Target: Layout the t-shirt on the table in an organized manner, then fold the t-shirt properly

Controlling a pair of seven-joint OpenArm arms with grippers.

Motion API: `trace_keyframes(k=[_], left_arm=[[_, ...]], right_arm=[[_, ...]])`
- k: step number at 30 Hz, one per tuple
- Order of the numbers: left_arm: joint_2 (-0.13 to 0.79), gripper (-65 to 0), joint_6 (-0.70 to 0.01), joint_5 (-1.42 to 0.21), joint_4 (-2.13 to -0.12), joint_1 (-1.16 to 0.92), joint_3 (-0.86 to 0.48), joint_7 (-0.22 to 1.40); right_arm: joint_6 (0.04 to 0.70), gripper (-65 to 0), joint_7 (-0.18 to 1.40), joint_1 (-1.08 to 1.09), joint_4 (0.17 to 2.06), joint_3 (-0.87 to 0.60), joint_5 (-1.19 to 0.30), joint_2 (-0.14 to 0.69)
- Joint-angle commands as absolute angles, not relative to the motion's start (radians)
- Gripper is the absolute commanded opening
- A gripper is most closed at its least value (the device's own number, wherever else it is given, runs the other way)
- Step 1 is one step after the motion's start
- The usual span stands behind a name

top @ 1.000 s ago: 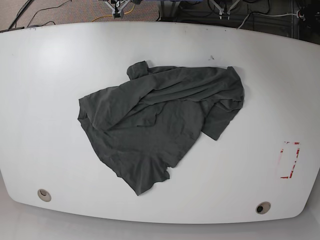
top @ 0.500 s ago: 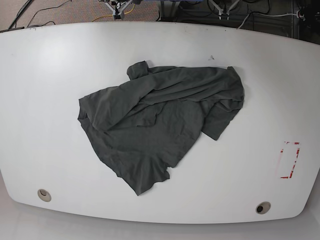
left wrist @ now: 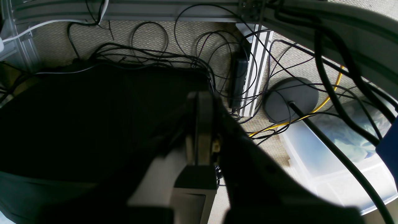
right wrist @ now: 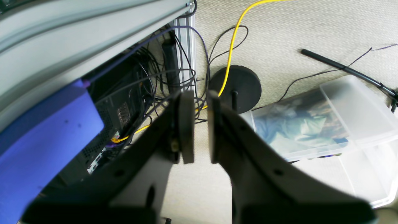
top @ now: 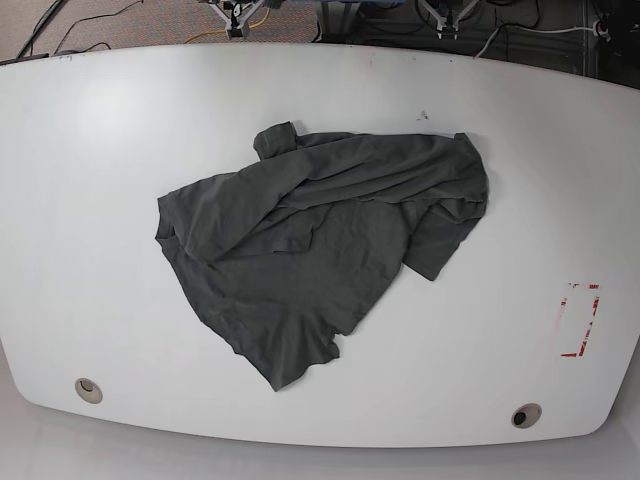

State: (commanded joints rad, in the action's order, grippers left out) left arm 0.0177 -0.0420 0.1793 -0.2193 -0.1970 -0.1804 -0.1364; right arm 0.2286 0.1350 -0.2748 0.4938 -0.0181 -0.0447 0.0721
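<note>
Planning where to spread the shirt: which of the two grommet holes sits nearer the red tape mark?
The darker grommet hole at the table's near edge, close below the red tape mark. The paler hole lies at the opposite end.

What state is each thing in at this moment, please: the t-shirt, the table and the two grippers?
t-shirt: crumpled and folded over itself, lying unheld on the table.
table: white top, bearing only the shirt, with a red tape mark at one side.
left gripper: shut, holding nothing, off the table above the floor cables.
right gripper: slightly open, holding nothing, also off the table.
</note>
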Motion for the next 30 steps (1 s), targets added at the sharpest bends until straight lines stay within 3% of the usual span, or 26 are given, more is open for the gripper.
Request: trace_keyframes(k=[19,30], left_arm=[[0.032,-65.0,-0.042,0.155,-0.269,-0.26,-0.173,-0.183],[0.104,-65.0,-0.039,0.084,-0.597,-0.531,-0.15,-0.248]], right_arm=[[0.207,-58.0,0.138,-0.33,0.542,-0.003,-0.05,0.072],[0.201,-58.3,0.138,-0.534,0.837,-0.003,-0.053,0.095]])
